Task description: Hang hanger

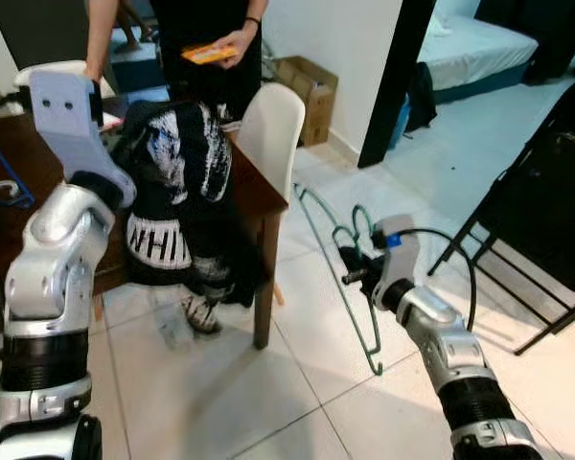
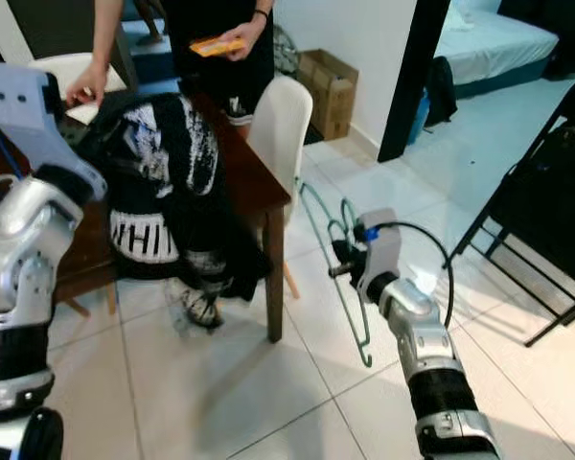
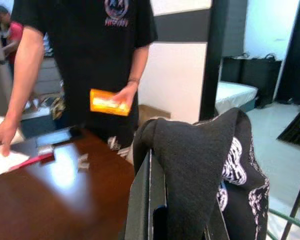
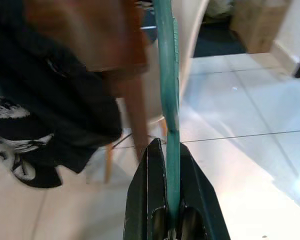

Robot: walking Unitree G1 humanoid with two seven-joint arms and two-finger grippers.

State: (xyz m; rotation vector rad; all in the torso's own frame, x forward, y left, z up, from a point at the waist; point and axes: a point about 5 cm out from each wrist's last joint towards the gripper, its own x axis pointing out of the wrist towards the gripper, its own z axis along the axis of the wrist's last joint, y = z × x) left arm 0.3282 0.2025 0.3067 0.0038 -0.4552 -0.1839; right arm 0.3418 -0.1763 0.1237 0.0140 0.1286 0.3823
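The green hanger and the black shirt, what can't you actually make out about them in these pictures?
- Green hanger: in the right wrist view the right hand clamps it; its hook runs off the top edge.
- Black shirt: its white lettering is cut by folds in the eye views.
- Left hand: shirt drapes over it in the left wrist view, hiding one fingertip.

Silver jointed arms with black ribbed cuffs; pale lavender left wrist plate (image 1: 65, 115); black looping cable (image 1: 450, 251) at right wrist.
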